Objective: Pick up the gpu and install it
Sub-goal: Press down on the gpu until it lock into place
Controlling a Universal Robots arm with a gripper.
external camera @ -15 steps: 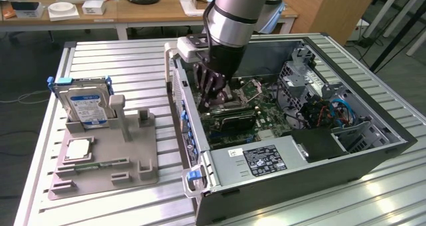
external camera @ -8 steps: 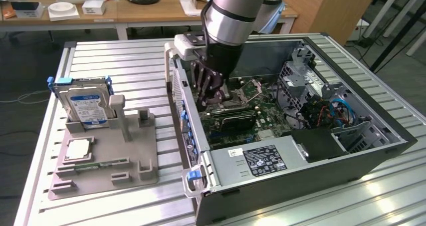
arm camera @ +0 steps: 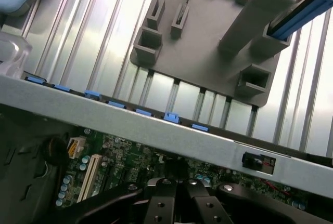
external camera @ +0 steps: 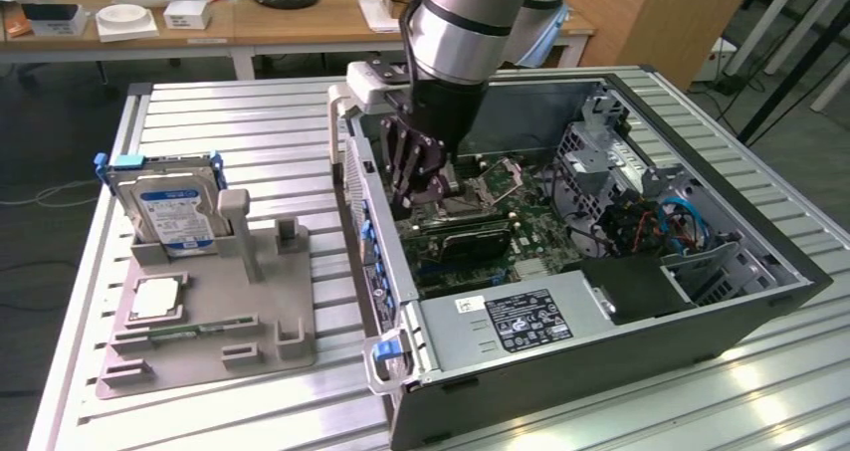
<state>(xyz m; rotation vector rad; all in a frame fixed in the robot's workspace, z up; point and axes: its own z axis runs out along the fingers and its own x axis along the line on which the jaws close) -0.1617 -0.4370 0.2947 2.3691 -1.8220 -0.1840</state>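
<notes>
My gripper (external camera: 428,190) reaches down into the open computer case (external camera: 743,312), close to the case wall on the exterior view's left. Its fingers (arm camera: 161,195) are shut together over the green motherboard (arm camera: 130,156), and nothing shows between them. A dark flat rectangular card (external camera: 460,240), seemingly the gpu, sits across the motherboard (external camera: 531,247) just in front of the gripper and apart from the fingers. A white expansion slot (arm camera: 88,174) lies on the board beside the gripper.
A grey parts tray (external camera: 266,341) lies on the slatted table at the exterior view's left. It holds an upright hard drive (external camera: 173,212), a processor (external camera: 157,297) and a memory stick (external camera: 186,329). The power supply (external camera: 525,317) and blue cables (external camera: 678,217) crowd the case.
</notes>
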